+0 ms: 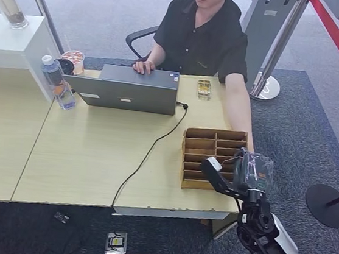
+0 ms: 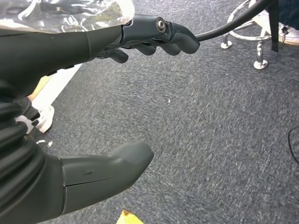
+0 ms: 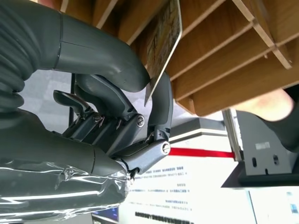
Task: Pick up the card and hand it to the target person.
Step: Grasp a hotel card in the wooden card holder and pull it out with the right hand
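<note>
Right hand pinching card between thumb and finger, at near right corner of wooden organizer on table. Left hand spread wide, holding nothing, over carpet. Person seated beyond laptop.

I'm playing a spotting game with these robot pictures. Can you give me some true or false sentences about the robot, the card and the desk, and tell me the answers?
1. The right hand pinches a card between its thumb and a finger. True.
2. The left hand holds a bottle. False: it holds nothing and hangs over grey carpet with its fingers apart.
3. The wooden organizer sits on the desk near the right hand. True.
4. The laptop lies flat and closed on the floor. False: it stands open on the desk in front of the person.
5. A black cable runs from the laptop across the desk to its front edge. True.
6. The water bottle stands inside the organizer. False: it stands on the desk beside the laptop, far from the organizer.
</note>
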Motion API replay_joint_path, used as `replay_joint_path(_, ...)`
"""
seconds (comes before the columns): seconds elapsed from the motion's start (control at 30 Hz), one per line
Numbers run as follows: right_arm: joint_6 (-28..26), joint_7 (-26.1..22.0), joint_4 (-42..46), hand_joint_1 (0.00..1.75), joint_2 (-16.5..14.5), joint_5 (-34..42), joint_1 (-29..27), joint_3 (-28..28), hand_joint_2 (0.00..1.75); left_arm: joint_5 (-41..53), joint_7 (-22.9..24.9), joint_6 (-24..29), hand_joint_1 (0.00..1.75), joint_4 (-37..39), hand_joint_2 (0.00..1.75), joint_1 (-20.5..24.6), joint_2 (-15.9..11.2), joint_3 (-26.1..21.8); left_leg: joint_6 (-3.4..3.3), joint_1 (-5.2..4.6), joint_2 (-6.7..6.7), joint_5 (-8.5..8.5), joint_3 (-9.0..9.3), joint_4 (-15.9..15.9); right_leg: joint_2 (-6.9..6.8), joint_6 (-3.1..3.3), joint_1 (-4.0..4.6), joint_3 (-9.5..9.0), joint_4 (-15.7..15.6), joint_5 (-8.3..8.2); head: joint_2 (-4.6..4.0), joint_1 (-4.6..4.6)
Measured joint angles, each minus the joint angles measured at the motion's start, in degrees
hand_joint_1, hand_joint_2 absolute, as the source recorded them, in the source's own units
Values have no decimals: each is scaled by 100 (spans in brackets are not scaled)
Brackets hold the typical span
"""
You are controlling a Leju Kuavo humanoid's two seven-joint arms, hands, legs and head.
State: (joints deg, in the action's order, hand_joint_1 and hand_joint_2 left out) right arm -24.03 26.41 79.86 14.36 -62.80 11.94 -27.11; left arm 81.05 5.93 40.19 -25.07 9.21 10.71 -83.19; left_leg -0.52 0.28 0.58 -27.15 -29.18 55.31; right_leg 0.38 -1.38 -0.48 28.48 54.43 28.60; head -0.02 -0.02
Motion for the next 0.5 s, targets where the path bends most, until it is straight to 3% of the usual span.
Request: replay_joint_path(0.5,62,127,971,175,0,-745,203,-102,175,8,66,0,0,-1,175,-6,3,0,0,0,0,0,0,0,0,0,0,0,1,0,0,0)
